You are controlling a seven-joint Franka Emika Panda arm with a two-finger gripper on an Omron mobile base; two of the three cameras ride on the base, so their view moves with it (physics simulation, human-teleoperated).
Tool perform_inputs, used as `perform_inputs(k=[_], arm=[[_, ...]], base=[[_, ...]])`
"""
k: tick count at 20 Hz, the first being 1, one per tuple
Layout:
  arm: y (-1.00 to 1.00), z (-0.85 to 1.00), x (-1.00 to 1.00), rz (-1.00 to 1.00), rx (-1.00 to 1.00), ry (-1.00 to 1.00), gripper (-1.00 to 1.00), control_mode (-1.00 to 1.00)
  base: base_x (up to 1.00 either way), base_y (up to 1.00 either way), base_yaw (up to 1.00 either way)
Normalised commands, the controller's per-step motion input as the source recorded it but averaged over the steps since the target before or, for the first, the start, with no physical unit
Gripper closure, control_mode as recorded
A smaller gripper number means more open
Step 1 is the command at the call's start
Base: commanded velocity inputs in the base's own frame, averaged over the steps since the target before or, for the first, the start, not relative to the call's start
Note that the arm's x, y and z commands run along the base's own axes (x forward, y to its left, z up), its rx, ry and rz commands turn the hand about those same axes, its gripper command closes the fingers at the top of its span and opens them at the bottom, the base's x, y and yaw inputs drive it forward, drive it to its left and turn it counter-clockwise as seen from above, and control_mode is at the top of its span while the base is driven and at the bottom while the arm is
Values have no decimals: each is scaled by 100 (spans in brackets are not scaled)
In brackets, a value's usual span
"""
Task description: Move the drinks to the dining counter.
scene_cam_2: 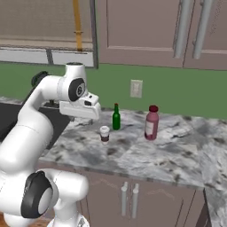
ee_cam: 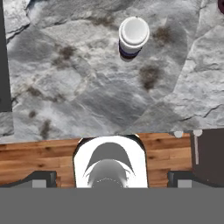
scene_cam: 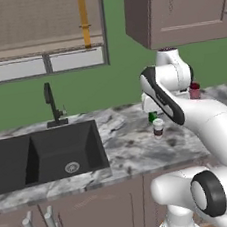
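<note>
In the left base view a short white-topped cup [scene_cam: 158,128] with a dark band stands upright on the marble counter [scene_cam: 125,154], to the right of the black sink [scene_cam: 45,156] and its dark faucet [scene_cam: 51,105]. Just behind the cup a bit of the green bottle [scene_cam: 152,117] peeks out from behind the white arm [scene_cam: 185,106], and farther right the cap of a dark red bottle [scene_cam: 195,90] shows above the arm. In the right base view the three drinks stand clear: the cup [scene_cam_2: 104,134] is nearest, the slim dark-green glass bottle [scene_cam_2: 116,117] is just behind it and a little to its right, and the dark red bottle [scene_cam_2: 151,123], with a pale label, is farther right, apart from both. The gripper [scene_cam_2: 82,111] hangs above the counter to the left of the cup, its jaws hard to make out here. A wall outlet [scene_cam_2: 136,88] sits on the green wall behind the bottles. The hand view looks down on the cup [ee_cam: 133,36], showing its round white lid, on veined grey marble; the two finger tips sit far apart at the lower corners, spread wide and holding nothing, well short of the cup.
</note>
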Motion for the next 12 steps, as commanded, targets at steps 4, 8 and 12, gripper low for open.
perform_inputs(k=[4,8,12], arm=[[0,0,0,0,0,0,-100,100],[0,0,0,0,0,0,-100,100],[-3,-18,17,0,0,0,-100,-100]], base=[[37,-51,0],[31,-32,0],[14,-9,0]])
